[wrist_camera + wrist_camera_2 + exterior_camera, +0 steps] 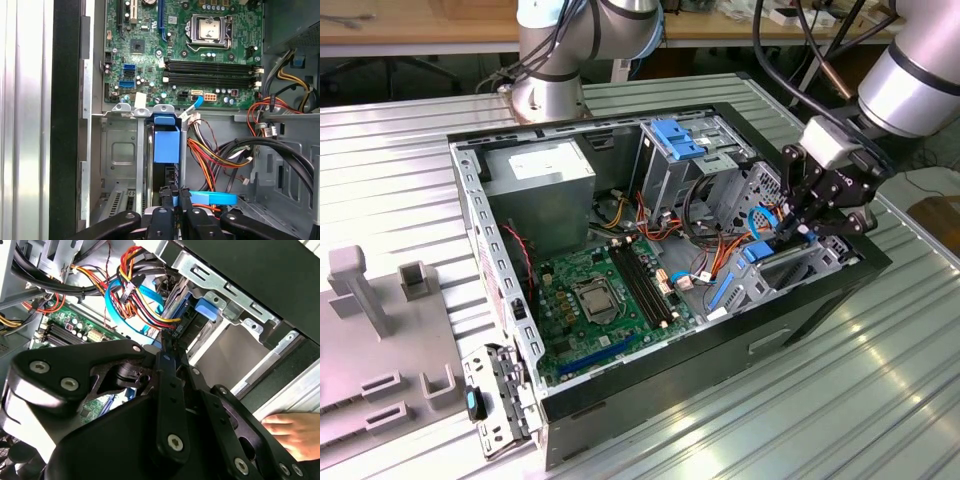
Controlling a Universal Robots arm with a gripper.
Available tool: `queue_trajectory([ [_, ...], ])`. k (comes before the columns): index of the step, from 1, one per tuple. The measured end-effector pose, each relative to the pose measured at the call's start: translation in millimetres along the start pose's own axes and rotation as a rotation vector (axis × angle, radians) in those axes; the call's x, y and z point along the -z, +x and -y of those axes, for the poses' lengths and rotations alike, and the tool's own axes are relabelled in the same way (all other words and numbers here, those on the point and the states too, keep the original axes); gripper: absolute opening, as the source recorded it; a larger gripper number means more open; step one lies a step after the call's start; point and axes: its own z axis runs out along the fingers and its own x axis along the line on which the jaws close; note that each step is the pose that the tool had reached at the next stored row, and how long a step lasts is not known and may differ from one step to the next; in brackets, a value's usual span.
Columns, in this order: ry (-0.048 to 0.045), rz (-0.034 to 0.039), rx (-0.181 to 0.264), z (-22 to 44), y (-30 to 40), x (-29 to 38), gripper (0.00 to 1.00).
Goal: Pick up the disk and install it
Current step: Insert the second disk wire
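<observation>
First wrist view shows the end effector [175,196] clenched on the edge of the disk [166,142], which stands on edge with its blue tab up in a metal drive bay [120,150] of the open computer case [650,385] beside the motherboard [200,50].

- The black multi-link gripper [172,197] stands in the silver metal drive bay [117,150], jaws pinched together on the dark drive with its blue plastic tab [166,141]; bay walls stand close on either side.
- Just beside it, a tangle of red, orange and yellow wires [215,155] and a flat light-blue ribbon cable [212,198] crowd the way.
- Beyond the tab, the green motherboard [185,55] lies open.
</observation>
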Motion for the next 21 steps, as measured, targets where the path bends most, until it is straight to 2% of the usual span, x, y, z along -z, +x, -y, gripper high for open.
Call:
queue_trajectory([
  [5, 0.0000, -0.0003, 0.000, 0.2, 0.2, -2.4, 0.16],
  [7, -0.0001, -0.0004, 0.000, 0.4, 0.4, -5.5, 0.16],
  [10, -0.0001, -0.0017, 0.000, 0.4, 0.6, -4.9, 0.16],
  [11, 0.0001, 0.0004, 0.000, 0.5, 0.4, -5.4, 0.16],
  [12, 0.0002, 0.0018, 0.000, 0.5, 0.3, -4.5, 0.17],
  [13, 0.0002, 0.0026, 0.000, 0.5, 0.2, -2.6, 0.23],
  [16, 0.0001, 0.0007, 0.000, 0.3, -1.0, 16.7, 0.23],
  [20, 0.0001, 0.0010, 0.000, 0.3, -1.1, 18.1, 0.22],
  [21, 0.0001, 0.0008, 0.000, 0.3, -1.2, 18.3, 0.15],
])
